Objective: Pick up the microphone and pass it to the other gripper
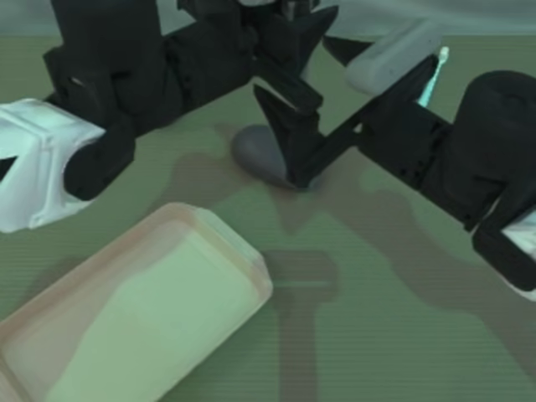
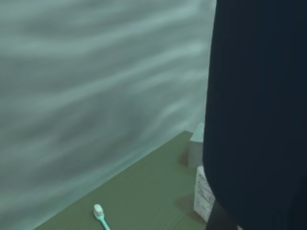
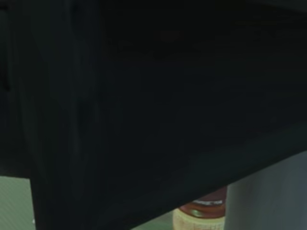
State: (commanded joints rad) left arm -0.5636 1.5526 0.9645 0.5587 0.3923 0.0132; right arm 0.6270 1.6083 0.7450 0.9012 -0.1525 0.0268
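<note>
In the top view both black arms are raised close to the camera and cross at the top centre. The microphone shows only as a pale grey handle (image 1: 389, 54) slanting above the right arm; its dark head is hidden. My left gripper (image 1: 285, 113) reaches in from the upper left. My right gripper (image 1: 314, 167) reaches in from the right, above the grey mouse. Which gripper holds the handle cannot be made out. A grey cylinder (image 3: 268, 201) shows at the edge of the right wrist view, which is otherwise almost wholly dark.
A grey mouse (image 1: 255, 151) lies on the green table under the crossed grippers. A large cream tub (image 1: 126, 310) fills the lower left. A teal toothbrush (image 1: 431, 79) lies at the far right. The left wrist view shows a white box (image 2: 204, 194). A brown-lidded jar (image 3: 201, 213) shows at the bottom of the right wrist view.
</note>
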